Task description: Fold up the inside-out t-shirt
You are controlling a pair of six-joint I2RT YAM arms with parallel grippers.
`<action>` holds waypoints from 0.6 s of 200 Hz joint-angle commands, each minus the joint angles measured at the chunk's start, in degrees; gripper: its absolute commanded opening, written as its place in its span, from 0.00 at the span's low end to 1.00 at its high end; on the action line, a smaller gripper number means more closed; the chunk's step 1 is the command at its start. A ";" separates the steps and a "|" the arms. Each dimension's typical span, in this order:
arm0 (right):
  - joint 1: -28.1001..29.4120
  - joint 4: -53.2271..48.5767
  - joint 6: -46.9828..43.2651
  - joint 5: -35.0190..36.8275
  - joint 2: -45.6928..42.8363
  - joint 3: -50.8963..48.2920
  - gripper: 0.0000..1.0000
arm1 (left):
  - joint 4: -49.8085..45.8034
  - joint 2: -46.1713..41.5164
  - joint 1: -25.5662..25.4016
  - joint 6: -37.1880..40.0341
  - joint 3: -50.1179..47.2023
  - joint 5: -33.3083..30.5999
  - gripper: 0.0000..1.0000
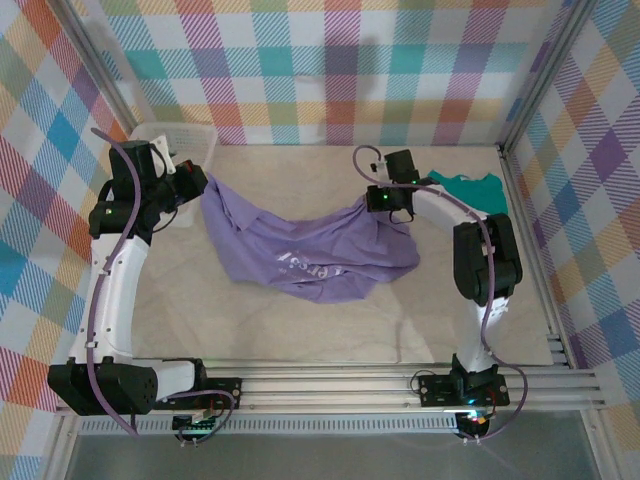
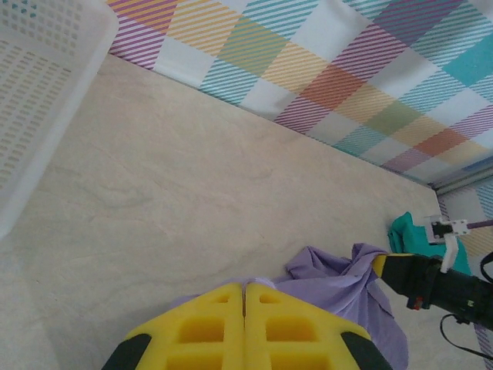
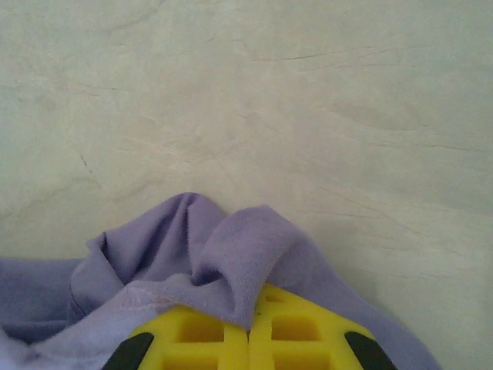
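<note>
Fabric of the purple t-shirt (image 1: 300, 255) is hanging between both grippers, its middle sagging onto the tabletop (image 1: 300, 335) — the left gripper (image 1: 200, 188), near the basket (image 1: 175, 138), is gripping one edge with jaws together on it, and the right gripper (image 1: 376, 205) is clamping its jaws on the opposite edge, near the teal garment (image 1: 470, 185)

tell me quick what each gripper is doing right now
left gripper: closed on the t-shirt
right gripper: closed on the t-shirt

Basket (image 1: 176, 136) far left, t-shirt (image 1: 300, 255) centre; near table (image 1: 300, 335) open.
</note>
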 commanded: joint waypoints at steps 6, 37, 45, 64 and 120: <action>-4.48 -2.15 -1.52 -4.73 -13.88 -0.86 0.00 | -0.05 -1.85 2.04 -0.88 3.41 -1.92 0.00; -10.71 -3.52 3.71 -19.47 -25.13 -2.13 0.00 | 1.60 -1.40 8.71 -7.55 10.42 1.77 0.00; -12.11 -2.68 5.99 -22.97 -27.44 -2.61 0.00 | 1.61 -0.37 10.48 -9.13 13.89 2.68 0.00; -13.63 -1.61 9.74 -28.61 -32.23 -3.45 0.00 | 0.41 3.99 14.19 -12.27 24.60 5.91 0.00; -13.50 -1.86 16.99 -35.46 -44.11 -21.09 0.01 | -1.77 4.47 17.27 -13.01 29.39 10.03 0.00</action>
